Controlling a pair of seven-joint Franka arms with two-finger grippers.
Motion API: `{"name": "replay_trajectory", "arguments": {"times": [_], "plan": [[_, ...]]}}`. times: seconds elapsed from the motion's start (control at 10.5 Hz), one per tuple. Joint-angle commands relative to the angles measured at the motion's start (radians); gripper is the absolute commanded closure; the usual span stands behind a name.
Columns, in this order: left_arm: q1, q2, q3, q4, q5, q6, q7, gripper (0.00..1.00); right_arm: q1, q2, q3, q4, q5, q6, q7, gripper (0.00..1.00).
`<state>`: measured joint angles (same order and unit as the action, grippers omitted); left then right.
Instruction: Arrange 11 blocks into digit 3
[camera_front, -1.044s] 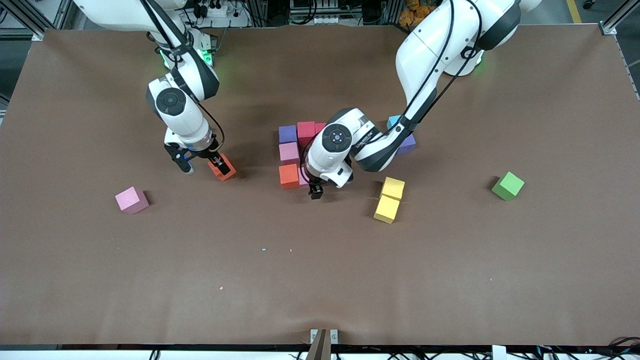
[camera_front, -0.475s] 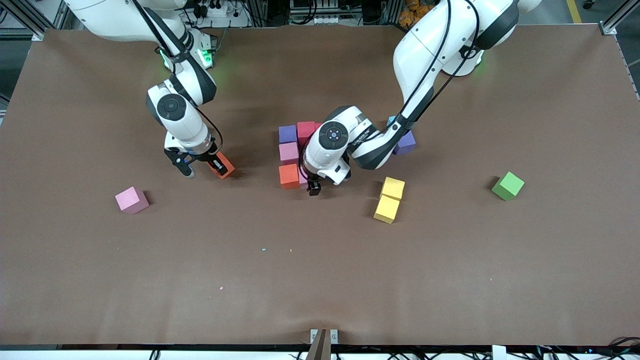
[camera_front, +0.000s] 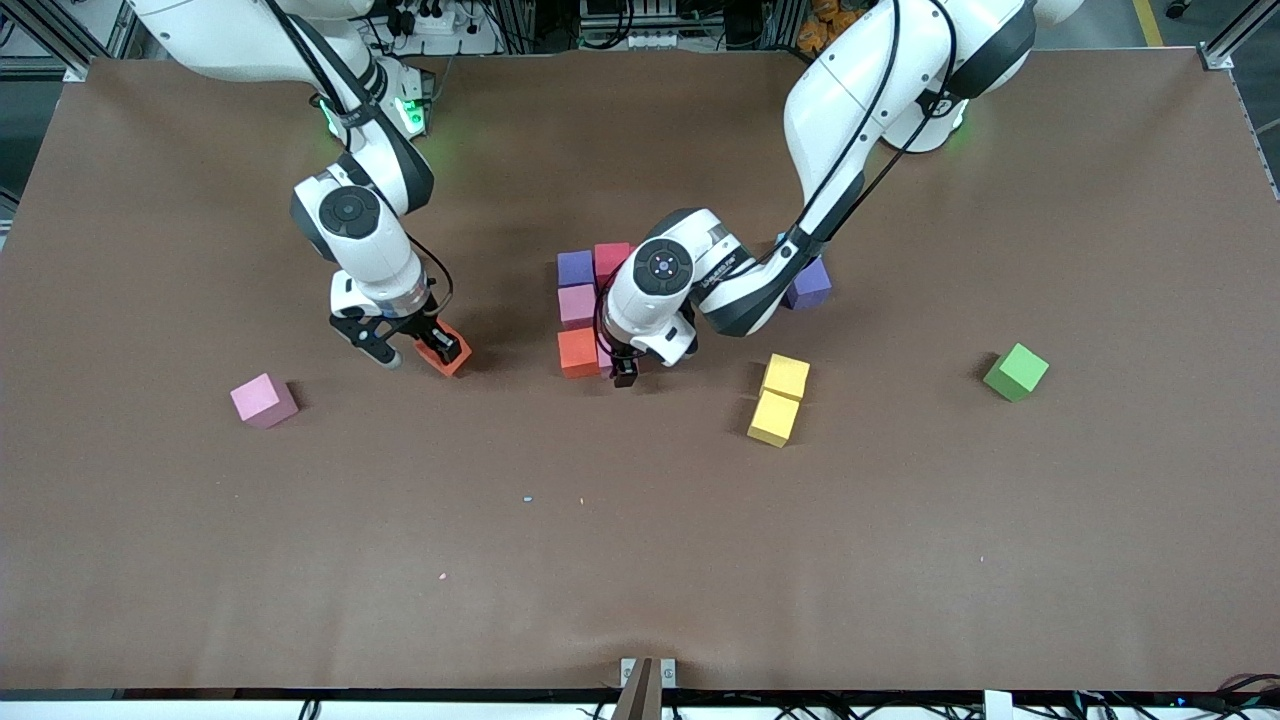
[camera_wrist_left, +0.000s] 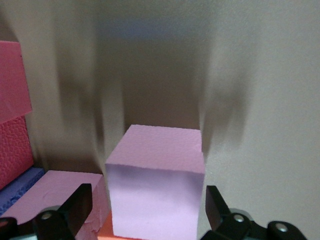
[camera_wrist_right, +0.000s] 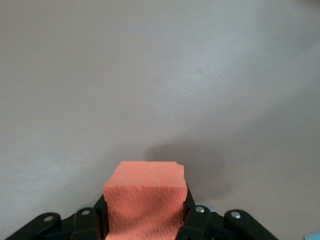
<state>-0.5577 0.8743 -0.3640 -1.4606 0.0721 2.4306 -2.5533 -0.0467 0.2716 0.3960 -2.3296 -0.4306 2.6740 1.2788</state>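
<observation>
My right gripper (camera_front: 432, 346) is shut on an orange block (camera_front: 447, 352) toward the right arm's end of the table; the block (camera_wrist_right: 145, 197) fills the gap between its fingers. My left gripper (camera_front: 624, 372) stands open astride a pink block (camera_wrist_left: 156, 182), with a gap on each side. That pink block sits beside another orange block (camera_front: 577, 352) in a cluster with a pink (camera_front: 578, 304), a purple (camera_front: 575, 268) and a red block (camera_front: 611, 259). Two yellow blocks (camera_front: 780, 397) touch each other. A lone pink block (camera_front: 264, 400) and a purple block (camera_front: 811, 285) lie apart.
A green cube (camera_front: 1016, 371) sits toward the left arm's end of the table. The left arm's forearm covers part of the cluster. Bare brown table (camera_front: 640, 560) stretches along the side nearest the front camera.
My right gripper has shut on the orange block and shifted it slightly toward the front camera. My left gripper has edged closer to the cluster, still open.
</observation>
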Motion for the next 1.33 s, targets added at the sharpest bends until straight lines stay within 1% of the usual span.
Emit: {"name": "replay_trajectory", "arguments": {"times": [0.0, 0.09, 0.28, 0.38, 0.47, 0.57, 0.66, 0.76, 1.04, 1.23], "plan": [[-0.005, -0.032, 0.002, -0.014, 0.003, -0.008, -0.022, 0.00, 0.054, 0.073, -0.005, 0.198, -0.011, -0.168, -0.071, 1.00], [-0.005, -0.041, 0.002, -0.015, 0.003, -0.010, -0.022, 0.00, 0.067, 0.084, -0.005, 0.246, -0.005, -0.204, -0.113, 1.00], [-0.002, -0.066, -0.003, -0.007, 0.003, -0.062, -0.019, 0.00, 0.068, 0.115, -0.005, 0.295, 0.003, -0.207, -0.176, 1.00], [0.001, -0.083, -0.003, -0.007, 0.003, -0.091, -0.019, 0.00, 0.068, 0.130, -0.005, 0.326, 0.022, -0.227, -0.227, 1.00], [0.010, -0.101, -0.012, -0.007, 0.003, -0.120, -0.018, 0.00, 0.068, 0.139, -0.005, 0.360, 0.062, -0.261, -0.310, 1.00], [0.024, -0.116, -0.029, -0.007, 0.002, -0.151, -0.018, 0.00, 0.067, 0.147, -0.005, 0.398, 0.123, -0.308, -0.426, 1.00], [0.039, -0.133, -0.039, -0.009, 0.002, -0.181, -0.013, 0.00, 0.067, 0.155, -0.005, 0.436, 0.191, -0.337, -0.541, 1.00], [0.056, -0.155, -0.041, -0.009, 0.003, -0.215, -0.008, 0.00, 0.068, 0.164, -0.006, 0.465, 0.237, -0.345, -0.620, 1.00], [0.133, -0.205, -0.039, -0.010, 0.003, -0.290, 0.005, 0.00, 0.108, 0.234, -0.006, 0.570, 0.243, -0.347, -0.716, 1.00], [0.189, -0.212, -0.038, -0.014, 0.017, -0.309, 0.060, 0.00, 0.168, 0.299, -0.008, 0.646, 0.240, -0.347, -0.719, 1.00]]}}
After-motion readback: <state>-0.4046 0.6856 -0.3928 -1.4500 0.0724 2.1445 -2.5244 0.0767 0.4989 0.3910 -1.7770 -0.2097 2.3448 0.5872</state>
